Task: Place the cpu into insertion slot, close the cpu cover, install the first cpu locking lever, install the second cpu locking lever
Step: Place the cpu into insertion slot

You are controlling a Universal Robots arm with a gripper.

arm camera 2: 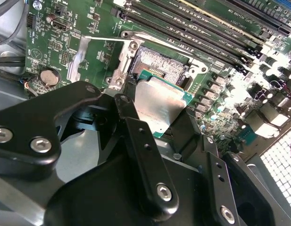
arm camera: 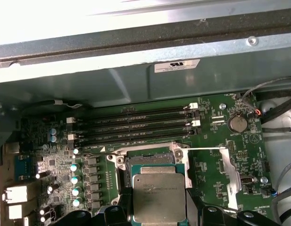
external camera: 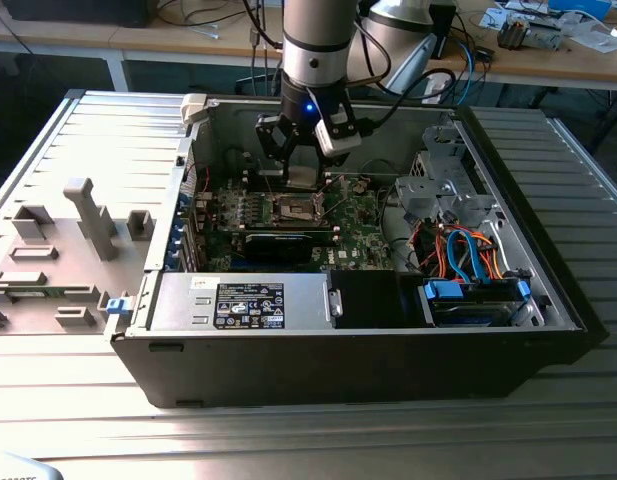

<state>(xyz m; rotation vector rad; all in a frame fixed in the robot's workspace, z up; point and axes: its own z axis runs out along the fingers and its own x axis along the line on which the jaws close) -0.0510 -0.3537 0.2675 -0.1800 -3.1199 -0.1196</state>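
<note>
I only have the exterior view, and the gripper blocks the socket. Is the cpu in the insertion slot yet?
Observer: Not yet. In the second wrist view the cpu is clamped in the gripper and looks raised over the insertion slot, not seated.
Operator: Is anything lying over the slot?
Observer: No. In both wrist views its contact field is bare beyond the cpu's edge.
Operator: Where is a locking lever?
Observer: In the first wrist view a thin wire lever sticks out from the slot's corner across the green motherboard.
</note>
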